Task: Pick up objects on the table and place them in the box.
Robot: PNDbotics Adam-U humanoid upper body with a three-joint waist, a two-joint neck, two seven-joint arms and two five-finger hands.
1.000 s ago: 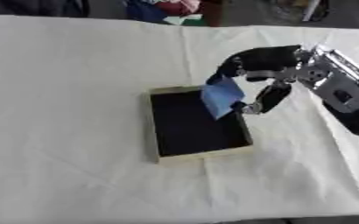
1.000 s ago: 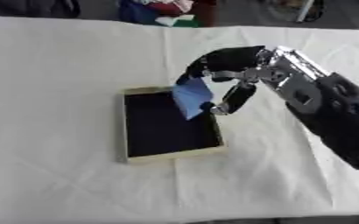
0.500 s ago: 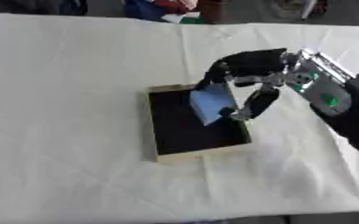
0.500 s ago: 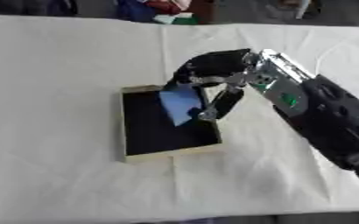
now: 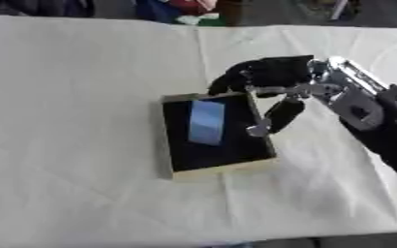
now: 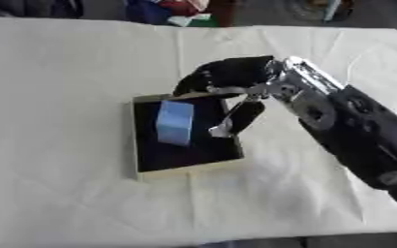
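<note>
A shallow box (image 5: 224, 169) with a pale rim and a black inside lies on the white tablecloth, a little right of the middle. A light blue block (image 5: 207, 122) rests inside it, toward the left and far part of the floor. My right hand (image 5: 269, 75) hangs over the box's far right corner. Its fingers are spread and arched above the rim, and its thumb (image 5: 280, 115) points down along the right wall. Nothing is between them, and the block lies apart from the hand. My left hand shows in neither view.
The white cloth (image 5: 75, 97) covers the table to all sides of the box. Coloured items (image 5: 181, 9) and dark shapes lie beyond the far edge. My right forearm (image 5: 380, 121) crosses the right side of the table. The table's front edge runs along the bottom.
The right hand carried the blue block over the box and let go of it. The block now lies inside, and the fingers have spread away from it.
</note>
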